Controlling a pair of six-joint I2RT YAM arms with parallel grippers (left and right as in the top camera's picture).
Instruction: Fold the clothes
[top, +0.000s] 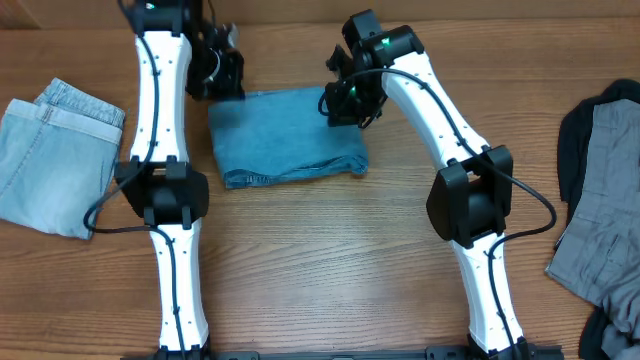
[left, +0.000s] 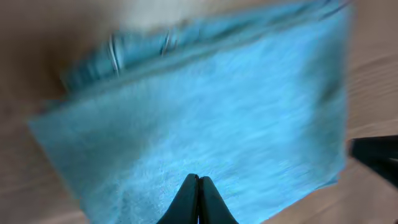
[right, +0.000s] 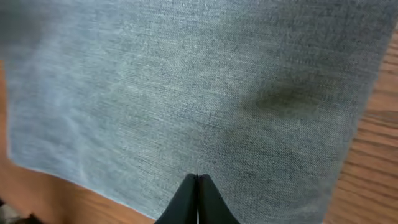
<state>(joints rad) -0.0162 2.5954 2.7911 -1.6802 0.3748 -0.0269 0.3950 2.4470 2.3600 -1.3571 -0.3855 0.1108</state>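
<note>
The mid-blue jeans (top: 285, 140) lie folded into a flat rectangle at the table's centre. They fill the left wrist view (left: 211, 112), which is blurred, and the right wrist view (right: 186, 93). My left gripper (top: 225, 85) is at the jeans' far left corner. Its fingers (left: 199, 178) are pressed together over the denim with nothing visible between them. My right gripper (top: 345, 108) is at the far right corner. Its fingers (right: 198, 177) are also together just above the fabric. Folded pale-wash jeans (top: 50, 155) lie at the far left.
A heap of grey and black garments (top: 600, 200) lies at the right edge of the table. The wooden table (top: 330, 260) shows bare in front of the jeans, between the two arm bases.
</note>
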